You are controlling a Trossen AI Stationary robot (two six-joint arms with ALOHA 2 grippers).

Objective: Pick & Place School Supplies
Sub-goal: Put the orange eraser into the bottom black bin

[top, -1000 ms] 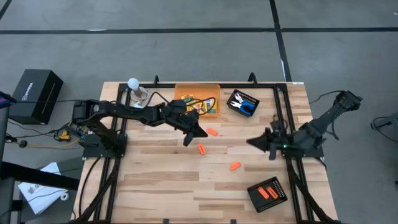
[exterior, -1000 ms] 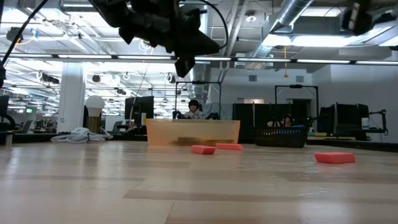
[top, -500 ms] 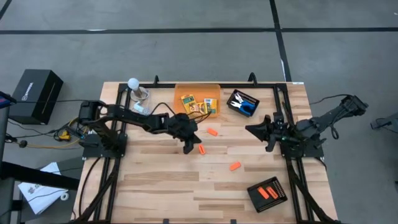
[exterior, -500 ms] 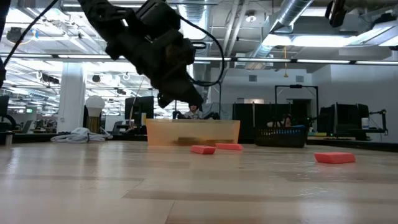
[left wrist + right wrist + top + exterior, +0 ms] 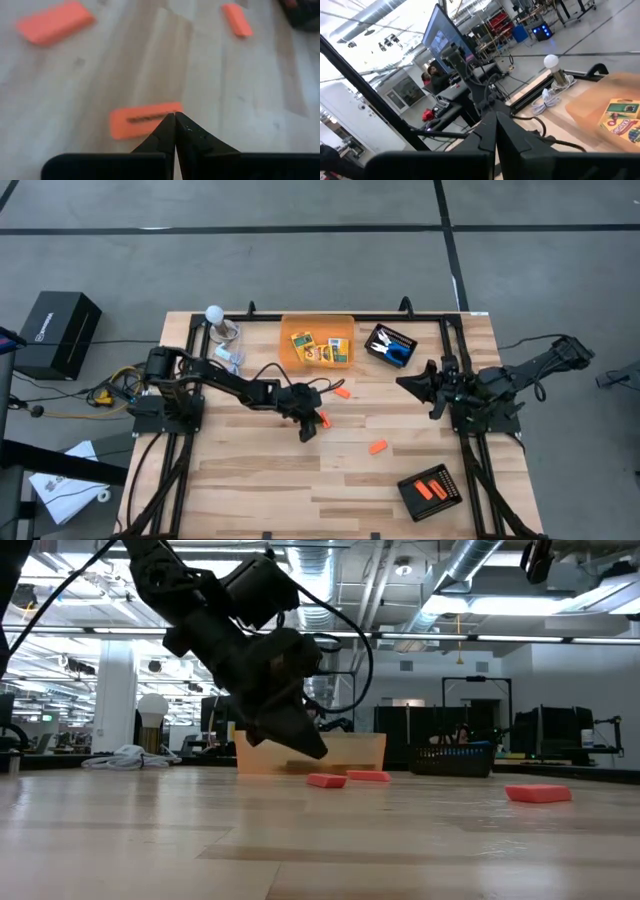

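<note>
left gripper (image 5: 174, 116): fingers pressed together, tips low over the table just beside orange piece (image 5: 145, 120) mid-table | two more orange pieces (image 5: 377, 447) (image 5: 341, 392) near | right gripper (image 5: 410, 383): closed, raised at right edge | crayon boxes (image 5: 312, 346) in orange bin (image 5: 288, 338) at the back

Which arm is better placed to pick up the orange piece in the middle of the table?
Left. The left gripper, fingers shut, hangs low right beside that orange piece, which shows in its wrist view. The right gripper waits raised near the table's right edge, pointing level across the table.
</note>
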